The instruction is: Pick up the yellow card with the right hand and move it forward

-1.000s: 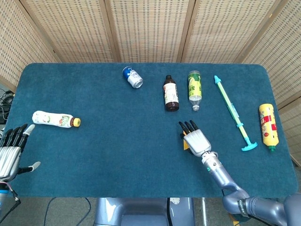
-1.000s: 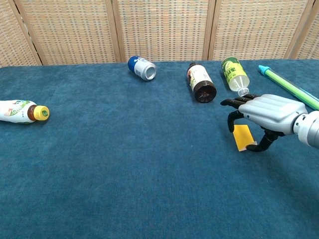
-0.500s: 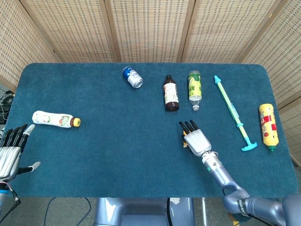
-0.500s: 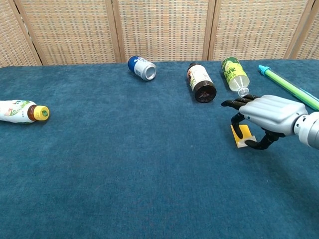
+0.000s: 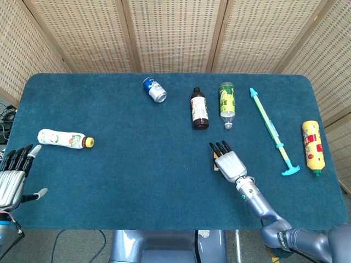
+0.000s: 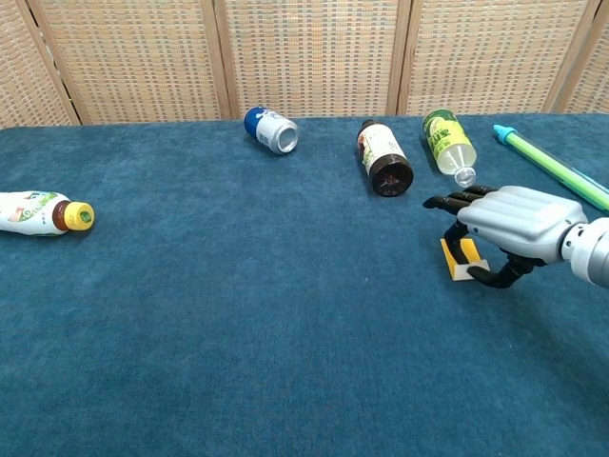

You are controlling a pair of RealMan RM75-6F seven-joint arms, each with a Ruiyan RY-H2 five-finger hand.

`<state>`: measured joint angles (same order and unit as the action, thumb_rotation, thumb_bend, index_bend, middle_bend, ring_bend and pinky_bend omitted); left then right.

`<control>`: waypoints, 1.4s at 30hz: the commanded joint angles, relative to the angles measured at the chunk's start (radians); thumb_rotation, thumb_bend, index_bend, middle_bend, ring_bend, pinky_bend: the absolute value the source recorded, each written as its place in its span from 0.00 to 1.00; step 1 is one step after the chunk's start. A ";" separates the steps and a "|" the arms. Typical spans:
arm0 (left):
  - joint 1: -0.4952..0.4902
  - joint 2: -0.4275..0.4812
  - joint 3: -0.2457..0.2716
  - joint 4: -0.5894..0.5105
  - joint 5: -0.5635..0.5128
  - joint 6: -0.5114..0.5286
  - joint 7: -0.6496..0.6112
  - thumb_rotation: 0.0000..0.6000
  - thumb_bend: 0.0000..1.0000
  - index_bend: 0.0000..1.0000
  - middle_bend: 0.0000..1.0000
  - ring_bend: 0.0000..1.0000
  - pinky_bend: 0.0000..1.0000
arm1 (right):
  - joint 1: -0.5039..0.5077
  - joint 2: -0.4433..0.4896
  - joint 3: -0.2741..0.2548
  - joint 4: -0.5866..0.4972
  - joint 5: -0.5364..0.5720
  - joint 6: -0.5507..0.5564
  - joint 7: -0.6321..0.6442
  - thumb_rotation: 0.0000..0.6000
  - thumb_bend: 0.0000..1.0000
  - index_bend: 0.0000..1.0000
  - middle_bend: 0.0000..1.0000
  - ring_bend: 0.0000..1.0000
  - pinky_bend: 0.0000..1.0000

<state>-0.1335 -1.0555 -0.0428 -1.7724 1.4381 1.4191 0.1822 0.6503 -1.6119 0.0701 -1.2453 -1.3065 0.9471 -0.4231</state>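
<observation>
The yellow card [image 6: 459,256] is right of the blue table's centre, its near end bent up, pinched between the thumb and the fingers of my right hand [image 6: 519,224]. In the head view my right hand [image 5: 229,162] covers most of the card [image 5: 216,164], so only a thin yellow sliver shows at its left side. I cannot tell whether the card's lower edge still touches the cloth. My left hand [image 5: 13,176] hovers off the table's near left corner, fingers spread, holding nothing.
Ahead of the right hand lie a brown bottle [image 5: 199,109] and a green bottle [image 5: 227,102]. A blue can [image 5: 154,90] lies further left, a white bottle [image 5: 64,138] far left. A teal pump [image 5: 272,130] and a yellow bottle [image 5: 312,147] lie to the right.
The card has gone from lying flat under the right hand to being bent up at its near end between its thumb and fingers. The hand shifted slightly. The left hand stayed still.
</observation>
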 commanded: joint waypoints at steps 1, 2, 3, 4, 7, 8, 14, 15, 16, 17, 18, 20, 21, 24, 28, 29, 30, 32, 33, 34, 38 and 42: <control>0.000 0.000 0.000 0.000 0.000 0.000 -0.001 1.00 0.00 0.00 0.00 0.00 0.00 | 0.000 -0.004 0.002 0.005 -0.003 0.004 0.004 1.00 0.63 0.72 0.02 0.00 0.00; 0.000 0.001 0.000 -0.001 0.000 0.000 -0.002 1.00 0.00 0.00 0.00 0.00 0.00 | 0.000 -0.005 0.004 0.007 -0.003 0.005 0.006 1.00 0.63 0.72 0.02 0.00 0.00; 0.000 0.001 0.000 -0.001 0.000 0.000 -0.002 1.00 0.00 0.00 0.00 0.00 0.00 | 0.001 -0.006 0.007 0.009 -0.003 0.007 0.006 1.00 0.63 0.72 0.03 0.00 0.00; 0.000 0.001 0.000 -0.001 0.000 0.000 -0.002 1.00 0.00 0.00 0.00 0.00 0.00 | 0.002 -0.007 0.010 0.013 -0.002 0.008 0.007 1.00 0.63 0.73 0.03 0.00 0.00; 0.000 0.001 0.001 0.000 0.000 -0.001 -0.002 1.00 0.00 0.00 0.00 0.00 0.00 | 0.010 -0.013 0.029 0.025 0.007 0.012 0.008 1.00 0.63 0.73 0.04 0.00 0.00; -0.001 0.001 0.001 0.001 0.000 -0.001 -0.002 1.00 0.00 0.00 0.00 0.00 0.00 | 0.015 -0.014 0.039 0.030 0.013 0.011 0.006 1.00 0.63 0.73 0.04 0.00 0.00; -0.002 0.000 -0.001 0.000 -0.006 -0.005 -0.005 1.00 0.00 0.00 0.00 0.00 0.00 | 0.088 -0.012 0.202 0.114 0.096 0.043 -0.011 1.00 0.63 0.74 0.07 0.00 0.00; -0.002 0.001 -0.001 0.000 -0.006 -0.006 -0.006 1.00 0.00 0.00 0.00 0.00 0.00 | 0.095 -0.006 0.215 0.118 0.106 0.043 -0.017 1.00 0.63 0.74 0.07 0.00 0.00; -0.003 0.002 0.000 0.000 -0.006 -0.008 -0.008 1.00 0.00 0.00 0.00 0.00 0.00 | 0.098 0.002 0.229 0.117 0.114 0.052 -0.021 1.00 0.63 0.74 0.07 0.00 0.00; -0.003 0.003 0.001 0.000 -0.005 -0.009 -0.010 1.00 0.00 0.00 0.00 0.00 0.00 | 0.100 0.013 0.236 0.109 0.119 0.055 -0.023 1.00 0.63 0.74 0.07 0.00 0.00; -0.003 0.004 0.001 0.000 -0.005 -0.010 -0.013 1.00 0.00 0.00 0.00 0.00 0.00 | 0.099 0.031 0.246 0.092 0.124 0.064 -0.024 1.00 0.63 0.74 0.07 0.00 0.00; -0.004 0.006 0.001 0.000 -0.003 -0.011 -0.017 1.00 0.00 0.00 0.00 0.00 0.00 | 0.095 0.058 0.253 0.059 0.126 0.075 -0.027 1.00 0.62 0.74 0.07 0.00 0.00; -0.004 0.007 0.002 -0.001 -0.002 -0.011 -0.020 1.00 0.00 0.00 0.00 0.00 0.00 | 0.091 0.075 0.254 0.034 0.125 0.082 -0.028 1.00 0.62 0.74 0.08 0.00 0.00; -0.003 0.014 0.004 -0.004 0.008 -0.008 -0.033 1.00 0.00 0.00 0.00 0.00 0.00 | 0.067 0.148 0.253 -0.104 0.107 0.102 0.012 1.00 0.62 0.74 0.08 0.00 0.00; -0.002 0.021 0.007 -0.007 0.021 -0.004 -0.049 1.00 0.00 0.00 0.00 0.00 0.00 | 0.049 0.221 0.252 -0.272 0.098 0.080 0.112 1.00 0.62 0.74 0.09 0.00 0.00; -0.001 0.023 0.008 -0.008 0.024 -0.004 -0.053 1.00 0.00 0.00 0.00 0.00 0.00 | 0.047 0.239 0.252 -0.318 0.099 0.065 0.146 1.00 0.62 0.74 0.09 0.00 0.00; -0.001 0.025 0.009 -0.008 0.027 -0.003 -0.056 1.00 0.00 0.00 0.00 0.00 0.00 | 0.045 0.253 0.251 -0.355 0.098 0.053 0.176 1.00 0.62 0.74 0.09 0.00 0.00; 0.001 0.029 0.012 -0.009 0.035 0.000 -0.063 1.00 0.00 0.00 0.00 0.00 0.00 | 0.044 0.278 0.246 -0.428 0.093 0.026 0.233 1.00 0.61 0.74 0.09 0.00 0.00; 0.001 0.031 0.013 -0.010 0.038 0.001 -0.066 1.00 0.00 0.00 0.00 0.00 0.00 | 0.045 0.284 0.243 -0.454 0.090 0.016 0.252 1.00 0.61 0.74 0.09 0.00 0.00; 0.002 0.032 0.014 -0.010 0.041 0.002 -0.068 1.00 0.00 0.00 0.00 0.00 0.00 | 0.046 0.289 0.241 -0.472 0.089 0.009 0.265 1.00 0.61 0.75 0.09 0.00 0.00; 0.005 0.037 0.019 -0.011 0.051 0.007 -0.078 1.00 0.00 0.00 0.00 0.00 0.00 | 0.063 0.284 0.224 -0.544 0.096 -0.042 0.325 1.00 0.61 0.75 0.09 0.00 0.00; 0.007 0.040 0.023 -0.013 0.062 0.011 -0.083 1.00 0.00 0.00 0.00 0.00 0.00 | 0.094 0.244 0.203 -0.566 0.133 -0.105 0.364 1.00 0.60 0.75 0.12 0.00 0.00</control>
<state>-0.1264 -1.0160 -0.0205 -1.7850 1.4993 1.4298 0.0998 0.7278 -1.3499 0.2860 -1.7991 -1.1933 0.8674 -0.0799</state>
